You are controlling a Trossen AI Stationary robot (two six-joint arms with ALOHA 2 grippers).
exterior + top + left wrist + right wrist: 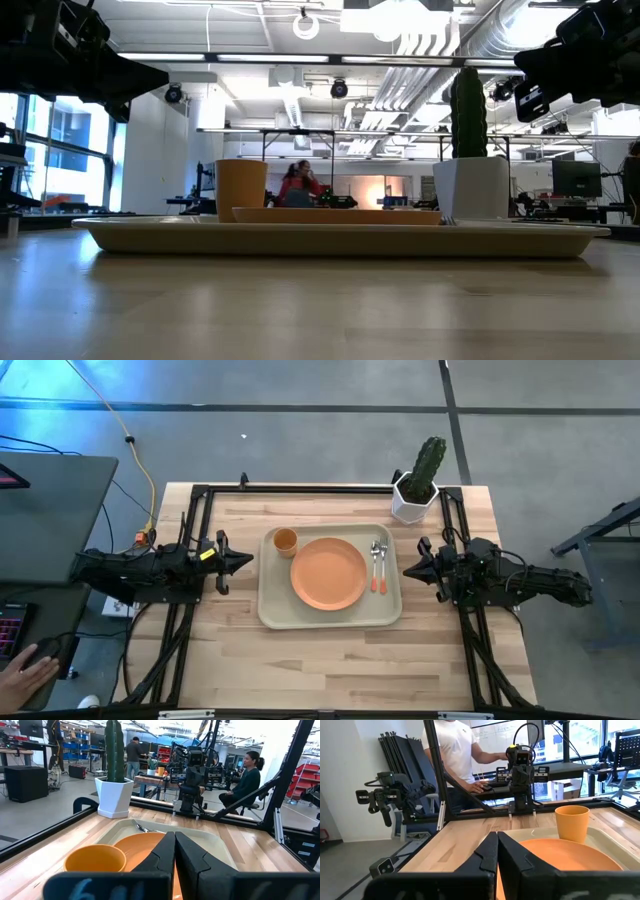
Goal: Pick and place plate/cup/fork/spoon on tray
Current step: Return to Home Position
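Closest to each wrist camera are that arm's own dark fingers, pressed together with nothing between them. Seen from above, the left gripper [243, 563] hangs over bare wood just off the tray's left edge, tips pointing at the tray [272, 610]. The right gripper [408, 571] mirrors it just off the tray's right edge, likewise closed and empty. The low view shows both arms raised clear of the tabletop.

Outward from the fingers, the tray lies flat in the middle of the table [330, 660], long sides running left to right. On it, the plate [328, 573] sits near the centre. The cup [285, 541] stands upright in the tray's far left corner, just beside the plate's rim; whether they touch cannot be told. The fork [375, 565] and spoon [382, 567] lie side by side along the tray's right side, metal ends toward the far edge, orange handles toward the near edge, just beside the plate.

Past the tray's far right corner, a cactus [430, 460] in a white pot [410, 505] stands on the table, apart from the tray.

Beyond the table, the right wrist view shows a person in a white shirt [452, 745] standing at a desk, and the left wrist view shows a seated person [247, 777].
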